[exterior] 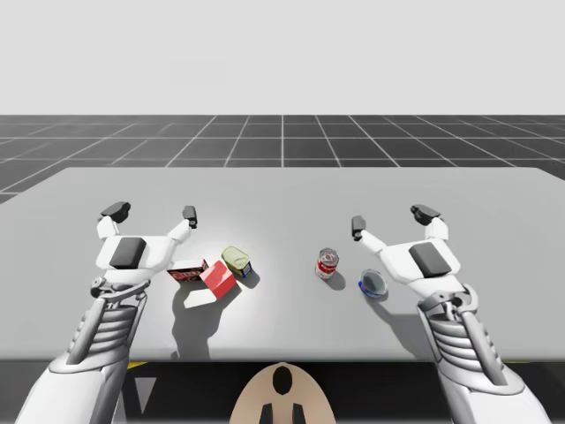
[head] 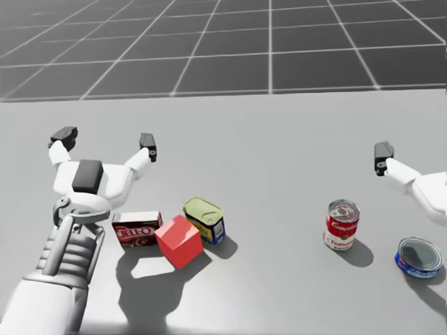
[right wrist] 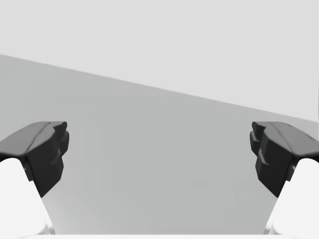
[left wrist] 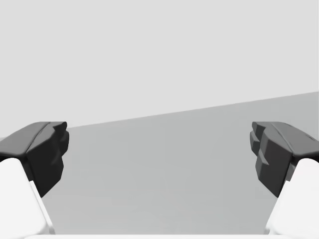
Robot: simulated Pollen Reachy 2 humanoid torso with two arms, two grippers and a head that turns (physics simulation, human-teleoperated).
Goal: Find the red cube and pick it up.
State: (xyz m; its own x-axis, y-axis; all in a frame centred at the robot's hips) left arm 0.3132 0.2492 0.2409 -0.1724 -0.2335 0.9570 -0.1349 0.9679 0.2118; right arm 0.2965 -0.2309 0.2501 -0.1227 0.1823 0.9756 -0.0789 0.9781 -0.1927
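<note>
The red cube (exterior: 217,279) (head: 179,241) rests on the grey table, touching a dark red box (exterior: 186,270) (head: 136,228) on one side and close to a squat can with a green top (exterior: 237,261) (head: 204,220) on the other. My left gripper (exterior: 151,212) (head: 106,141) (left wrist: 158,154) hovers open above the table, beyond and to the left of the cube, with nothing between its fingers. My right gripper (exterior: 390,219) (right wrist: 158,154) is open too, far off on the right side, one fingertip (head: 383,155) reaching into the head view.
A red and white can (exterior: 327,263) (head: 341,225) stands upright right of the middle. A low blue tin (exterior: 374,283) (head: 418,257) lies near my right forearm. The table's (exterior: 282,190) far half is bare grey surface.
</note>
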